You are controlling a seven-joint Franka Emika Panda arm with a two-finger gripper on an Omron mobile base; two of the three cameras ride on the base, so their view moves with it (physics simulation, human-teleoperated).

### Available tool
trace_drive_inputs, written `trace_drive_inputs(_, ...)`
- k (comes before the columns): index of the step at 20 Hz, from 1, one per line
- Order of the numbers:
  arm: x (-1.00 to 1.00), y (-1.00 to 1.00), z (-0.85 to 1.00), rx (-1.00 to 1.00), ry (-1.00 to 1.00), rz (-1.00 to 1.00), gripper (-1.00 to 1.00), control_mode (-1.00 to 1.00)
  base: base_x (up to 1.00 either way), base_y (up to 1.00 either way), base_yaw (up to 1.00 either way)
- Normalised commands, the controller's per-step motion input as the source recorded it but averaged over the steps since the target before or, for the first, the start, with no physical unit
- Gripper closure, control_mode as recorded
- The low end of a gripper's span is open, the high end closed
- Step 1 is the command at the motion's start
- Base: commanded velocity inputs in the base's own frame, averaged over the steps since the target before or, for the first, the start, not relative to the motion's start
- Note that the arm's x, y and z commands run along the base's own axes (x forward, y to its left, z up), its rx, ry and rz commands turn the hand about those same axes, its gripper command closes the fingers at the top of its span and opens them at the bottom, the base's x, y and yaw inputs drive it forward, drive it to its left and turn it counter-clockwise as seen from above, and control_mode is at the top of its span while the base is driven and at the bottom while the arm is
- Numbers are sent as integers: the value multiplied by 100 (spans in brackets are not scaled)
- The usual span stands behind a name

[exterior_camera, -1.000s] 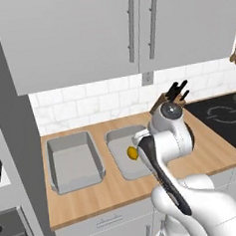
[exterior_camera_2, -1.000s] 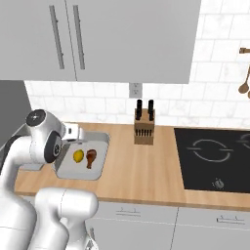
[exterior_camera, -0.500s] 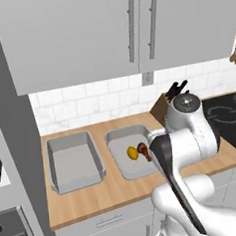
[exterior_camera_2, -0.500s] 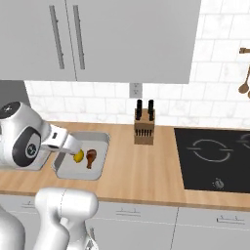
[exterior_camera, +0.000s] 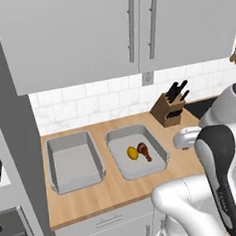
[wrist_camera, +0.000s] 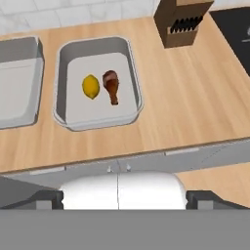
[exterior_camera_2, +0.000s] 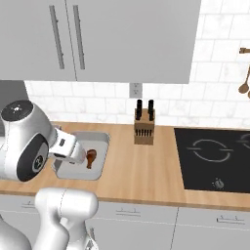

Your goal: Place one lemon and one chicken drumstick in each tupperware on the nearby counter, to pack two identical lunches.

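fingers [wrist_camera: 49, 197] apart, lemon [wrist_camera: 91, 87] beside drumstick [wrist_camera: 111, 86] mid-tupperware [wrist_camera: 134, 73], clear of walls

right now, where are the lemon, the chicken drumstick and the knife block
lemon [wrist_camera: 91, 86], hand view, middle of its yellow rind
chicken drumstick [wrist_camera: 111, 84], hand view, the meaty dark end
knife block [exterior_camera_2: 144, 132], right base view, front wooden face

A home kitchen was shown. A wooden counter [exterior_camera: 120, 189] was set against a white tiled wall [exterior_camera_2: 215, 97] beneath grey cupboards [exterior_camera: 84, 32]. A black hob [exterior_camera_2: 215, 151] was built into it, a knife block [exterior_camera_2: 144, 128] stood nearby, and wooden spoons [exterior_camera_2: 244, 80] were hung up.
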Motion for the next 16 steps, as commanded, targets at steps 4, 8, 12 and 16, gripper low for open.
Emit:
trace_drive_inputs(4,-35,-32,0,14,-11,26,-100,-100,0,0,0)
trace_drive_inputs(8,-41,-2,0,2,-8,25,-100,-100,0,0,0)
trace_drive_inputs(12,-9,53,-6,-7,4,1,-100,-100,0,0,0)
trace_drive_inputs(16,0,50,-15,-11,-1,0,-100,-100,0,0,0)
